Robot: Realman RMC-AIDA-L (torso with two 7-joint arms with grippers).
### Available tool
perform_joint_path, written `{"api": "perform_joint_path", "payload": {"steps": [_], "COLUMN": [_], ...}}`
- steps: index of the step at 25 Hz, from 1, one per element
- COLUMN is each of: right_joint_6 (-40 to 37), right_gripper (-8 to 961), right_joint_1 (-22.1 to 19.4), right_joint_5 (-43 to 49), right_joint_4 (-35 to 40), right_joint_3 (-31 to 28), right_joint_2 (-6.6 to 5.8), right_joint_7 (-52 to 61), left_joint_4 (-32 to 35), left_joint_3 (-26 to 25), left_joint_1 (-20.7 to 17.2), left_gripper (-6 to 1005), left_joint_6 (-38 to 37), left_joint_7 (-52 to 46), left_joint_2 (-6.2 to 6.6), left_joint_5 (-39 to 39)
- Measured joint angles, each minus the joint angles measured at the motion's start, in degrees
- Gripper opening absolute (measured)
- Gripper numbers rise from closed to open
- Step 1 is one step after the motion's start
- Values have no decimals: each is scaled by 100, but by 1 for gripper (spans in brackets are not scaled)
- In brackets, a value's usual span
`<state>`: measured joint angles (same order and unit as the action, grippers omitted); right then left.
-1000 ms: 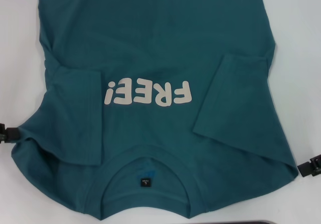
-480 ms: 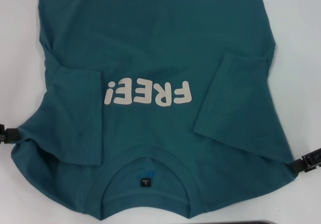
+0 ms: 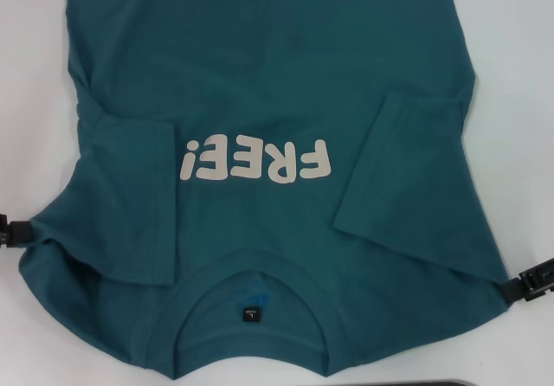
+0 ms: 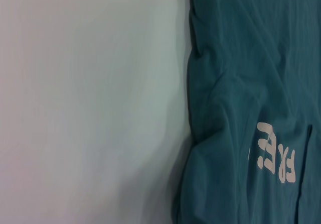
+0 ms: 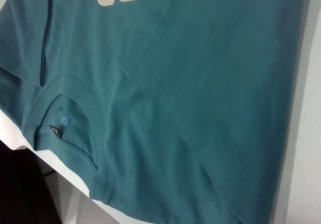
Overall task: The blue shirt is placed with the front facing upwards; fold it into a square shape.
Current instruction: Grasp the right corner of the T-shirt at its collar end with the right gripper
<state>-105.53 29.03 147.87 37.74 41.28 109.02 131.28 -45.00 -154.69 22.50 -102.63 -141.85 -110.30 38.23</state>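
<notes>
White desk (image 3: 519, 100) carries your dark teal-blue cotton T-shirt (image 3: 277, 74), "FREE" print up, both sleeves already folded inward. Left tool (image 3: 10, 232) and right tool (image 3: 530, 280) sit at its shoulder edges; whether they are clenched, you cannot tell. Lengthwise folds remain.

right pincer (image 3: 525, 284) | moved inward onto blue shirt (image 3: 277, 83) edge since 1.0 s
</notes>
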Motion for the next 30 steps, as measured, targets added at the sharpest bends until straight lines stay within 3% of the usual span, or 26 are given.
{"api": "perform_joint_path", "payload": {"steps": [30], "right_joint_6": [151], "right_gripper": [651], "right_joint_1": [52], "right_joint_5": [32], "right_joint_4": [-144], "right_joint_3": [12], "right_joint_2": [11], "right_joint_7": [295], "left_joint_4": [9], "left_joint_3": [4], "left_joint_1": [-50], "left_gripper": [50], "left_joint_6": [16], "left_joint_7": [27], "left_joint_2": [0], "left_joint_5": [0]}}
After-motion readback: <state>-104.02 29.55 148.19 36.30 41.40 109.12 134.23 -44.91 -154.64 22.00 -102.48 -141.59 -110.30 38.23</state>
